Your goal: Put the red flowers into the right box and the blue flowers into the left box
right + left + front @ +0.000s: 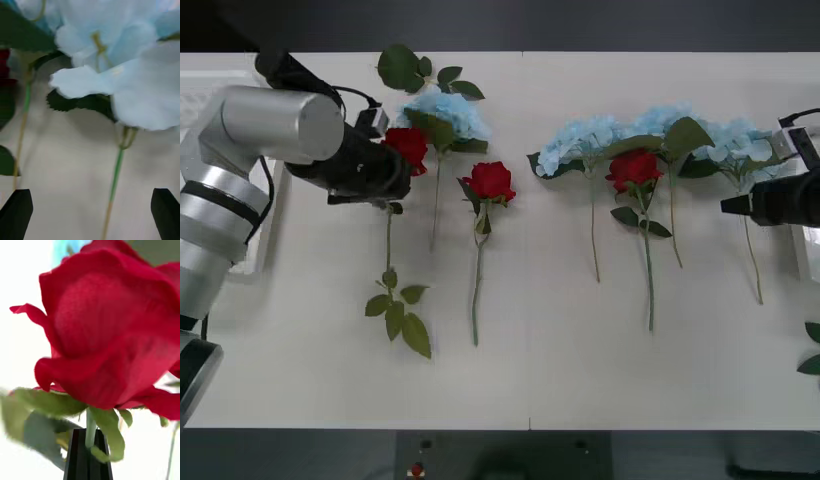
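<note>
At the far left edge of the table (580, 380), a white tray, the left box (200, 95), lies partly under the left arm. The left gripper (395, 172) reaches across the table to the leftmost red rose (409, 146). In the left wrist view its two black fingers (78, 457) are closed together on the pale green stem just under the bloom (112, 333), with leaves spilling around them. This rose's stem runs down the table to a spray of green leaves (400, 315).

Just behind that rose lies a blue hydrangea (448, 112), with a loose sprig of dark leaves (402, 68) beyond it. Beside these, a second red rose (491, 181) lies flat on the table, apart from the gripper, its stem pointing toward the robot.

Right of the table's middle, a row of blue hydrangeas (580, 140) stretches toward the right edge, their heads touching, and a third red rose (633, 168) lies among them just in front of the blooms.

The right gripper (740, 205) sits low at the right end of this row, next to the last blue hydrangea (740, 140). In the right wrist view its black fingers (17, 210) stand wide apart with nothing between them but the bare table and the thin green stem (116, 176) of the hydrangea, whose pale petals (112, 75) hang close ahead. A sliver of the right box (808, 250) shows at the table's right edge.
</note>
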`<control>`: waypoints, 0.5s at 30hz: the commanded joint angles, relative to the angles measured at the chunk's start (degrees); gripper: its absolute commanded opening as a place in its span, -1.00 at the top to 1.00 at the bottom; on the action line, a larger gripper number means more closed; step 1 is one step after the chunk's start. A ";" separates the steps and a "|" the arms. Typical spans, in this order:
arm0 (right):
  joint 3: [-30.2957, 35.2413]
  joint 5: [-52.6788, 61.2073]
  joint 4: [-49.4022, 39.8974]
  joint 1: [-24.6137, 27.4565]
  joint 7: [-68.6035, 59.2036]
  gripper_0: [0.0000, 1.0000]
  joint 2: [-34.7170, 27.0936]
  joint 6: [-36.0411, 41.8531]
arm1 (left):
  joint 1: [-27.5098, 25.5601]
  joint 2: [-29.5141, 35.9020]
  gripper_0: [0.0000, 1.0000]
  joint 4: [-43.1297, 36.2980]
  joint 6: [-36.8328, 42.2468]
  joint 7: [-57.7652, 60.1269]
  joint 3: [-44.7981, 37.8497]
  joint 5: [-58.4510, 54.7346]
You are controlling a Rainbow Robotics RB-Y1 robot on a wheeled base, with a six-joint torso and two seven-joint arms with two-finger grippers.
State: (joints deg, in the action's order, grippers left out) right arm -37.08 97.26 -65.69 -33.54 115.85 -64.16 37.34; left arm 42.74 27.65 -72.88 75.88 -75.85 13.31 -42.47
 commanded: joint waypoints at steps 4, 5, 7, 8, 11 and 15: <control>-0.10 -11.39 -6.65 -3.46 -21.54 -0.83 -2.28 7.31 | -0.64 7.86 1.00 -10.44 5.77 -0.88 -4.52 -10.27; -0.10 -13.24 -6.65 -3.99 -23.03 -0.84 -2.02 8.54 | -1.52 8.30 1.00 -11.59 5.68 -0.79 -5.40 -12.29; -0.10 -17.11 -6.03 -5.22 -26.72 -0.83 -1.58 11.00 | -3.72 8.65 1.00 -13.78 3.83 -0.88 -7.33 -17.30; -0.10 -18.60 -5.42 -5.75 -28.22 -0.83 -1.14 11.88 | -4.86 8.65 1.00 -14.66 2.34 -1.05 -7.95 -19.59; 0.69 -22.73 -2.87 -6.98 -31.03 -0.84 0.70 14.34 | -8.38 8.65 1.00 -18.00 -4.08 -1.58 -8.38 -25.39; 2.10 -29.76 1.26 -8.65 -31.56 -0.84 3.87 16.54 | -11.19 8.30 1.00 -20.99 -12.60 -4.74 -7.33 -34.00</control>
State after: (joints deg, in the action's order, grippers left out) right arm -37.19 70.06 -66.27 -40.10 85.66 -61.93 53.36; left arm 31.71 35.34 -91.45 66.72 -75.95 4.27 -72.53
